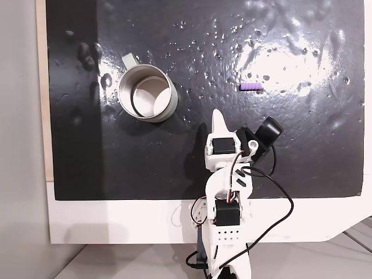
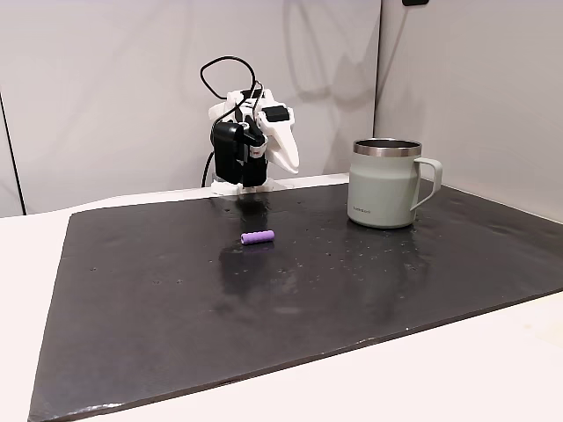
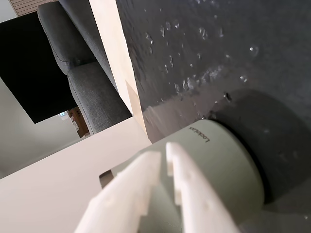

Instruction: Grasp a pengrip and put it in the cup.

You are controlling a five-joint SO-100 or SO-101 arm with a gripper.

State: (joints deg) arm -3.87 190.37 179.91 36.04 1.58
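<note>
- Mat, dark and glossy with small bumps, covers most of a white table; in a fixed view from above, its near edge runs just ahead of the arm's base.
- Arm stands at the mat's near edge, folded back on itself, the white gripper pointing over the mat toward the far edge; in the wrist view the fingers lie pressed together, a thin gap between the tips, holding nothing.
- Cup, pale silvery-cream with a small handle, stands upright toward the mat's far left corner in that view from above; its light inside looks empty.
- Pengrip, a tiny purple ribbed tube, lies on its side on the mat right of the cup and well apart from it, beyond the gripper.
</note>
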